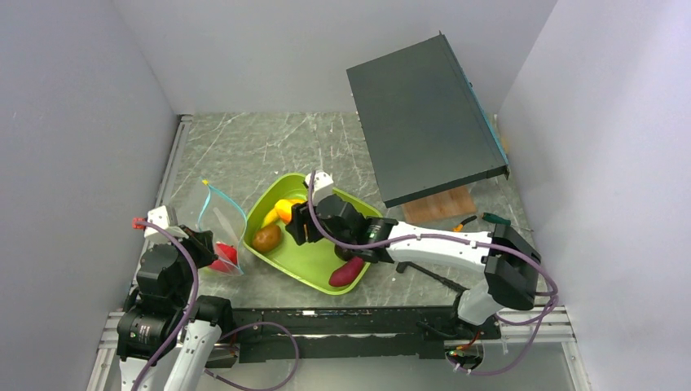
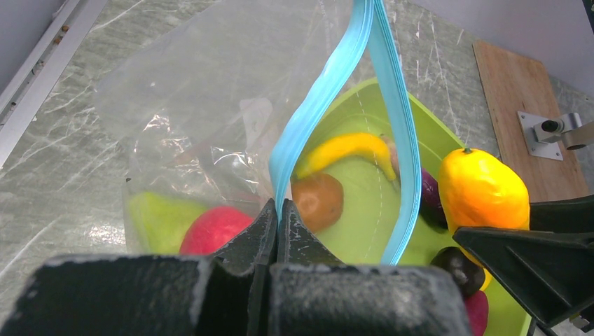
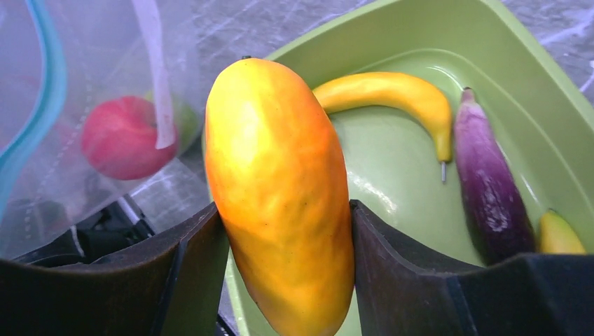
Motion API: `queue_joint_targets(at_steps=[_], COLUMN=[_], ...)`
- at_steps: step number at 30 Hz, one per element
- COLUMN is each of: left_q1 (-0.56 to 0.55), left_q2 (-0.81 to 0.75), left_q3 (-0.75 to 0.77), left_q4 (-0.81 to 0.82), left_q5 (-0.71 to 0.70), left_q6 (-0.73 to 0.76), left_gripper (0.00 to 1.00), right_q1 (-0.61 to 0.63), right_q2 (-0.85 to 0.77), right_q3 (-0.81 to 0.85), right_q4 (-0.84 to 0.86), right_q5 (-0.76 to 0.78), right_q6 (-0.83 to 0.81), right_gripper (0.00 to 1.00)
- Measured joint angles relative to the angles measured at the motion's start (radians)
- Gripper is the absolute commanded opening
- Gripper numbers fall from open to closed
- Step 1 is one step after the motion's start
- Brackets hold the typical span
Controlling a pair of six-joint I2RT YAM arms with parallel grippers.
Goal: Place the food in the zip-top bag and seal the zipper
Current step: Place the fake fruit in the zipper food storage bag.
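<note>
Right fingers (image 3: 413, 273) clamp orange fruit (image 3: 280, 189) over tray (image 3: 490, 56)

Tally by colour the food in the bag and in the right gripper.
Red: 1 (apple, in the zip-top bag)
Green: 1 (pear, in the bag)
Orange-yellow: 1 (mango, in the right gripper)
Total: 3

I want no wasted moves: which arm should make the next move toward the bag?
Right. The right gripper holds the mango near the bag, while the left gripper is shut on the zipper strip, holding the mouth open.
</note>
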Motion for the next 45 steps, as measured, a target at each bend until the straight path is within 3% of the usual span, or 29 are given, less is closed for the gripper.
queue_joint_targets(at_steps=[11,21,26,31,40,45], left_q1=[0.000,0.000,0.000,0.000,0.000,0.000], left_q2=[0.000,0.000,0.000,0.000,0.000,0.000], left_q3=[0.000,0.000,0.000,0.000,0.000,0.000], left_q4=[0.000,0.000,0.000,0.000,0.000,0.000], left_q5=[0.006,0.006,0.006,0.006,0.006,0.006], left_q6=[0.000,0.000,0.000,0.000,0.000,0.000], left_gripper=[0.00,0.00,0.00,0.00,0.00,0.00], right_q1=[0.099,0.148,0.152,0.153,0.162,0.163], right_q2=[-0.027,0.033,0.104,0.199,0.234,0.267], right_q3=[0.011,0.208,0.272,0.377,0.391,0.409], right_q4=[0.162,0.249,0.234,0.180,0.140,0.104], right_q5=[-0.035,-0.072,-0.072,-0.072,-0.048,-0.025], right_q6=[0.014,-0.019,-0.003,0.038,0.138,0.157], right_gripper=[0.05,0.23,0.37,0.42,0.71,0.80])
